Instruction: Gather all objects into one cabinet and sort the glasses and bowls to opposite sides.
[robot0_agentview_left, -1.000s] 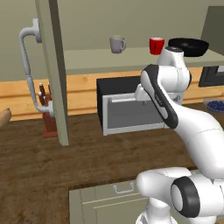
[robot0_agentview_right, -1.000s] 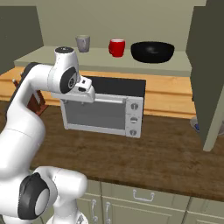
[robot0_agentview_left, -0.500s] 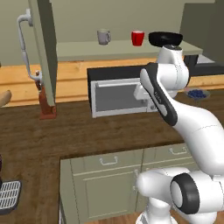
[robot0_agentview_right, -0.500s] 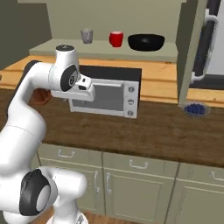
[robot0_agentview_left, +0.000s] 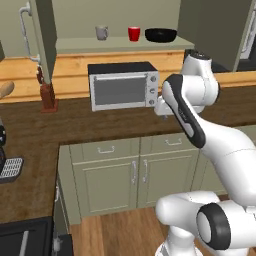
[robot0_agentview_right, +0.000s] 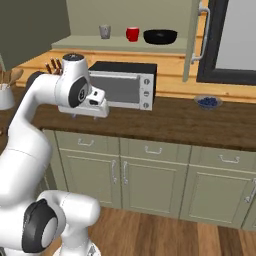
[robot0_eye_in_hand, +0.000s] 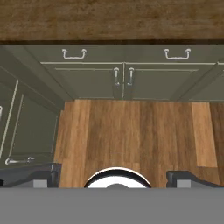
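Observation:
On the shelf of the open olive-green cabinet stand a grey mug, a red cup and a wide black bowl, left to right. The right base view shows the same row: mug, cup, bowl. My gripper hangs far below the shelf at the counter's front edge, pointing down at the floor. In the hand view the gripper is open, its fingertips wide apart and holding nothing.
A silver toaster oven sits on the wooden counter under the shelf. A dish of blue berries lies at the right, a knife block at the left. Both cabinet doors stand open. Low drawer units and wooden floor lie below.
The whole picture has shifted: the base has backed away from the counter, so the cabinet and oven look farther off. The mug, cup and bowl stay in place on the shelf.

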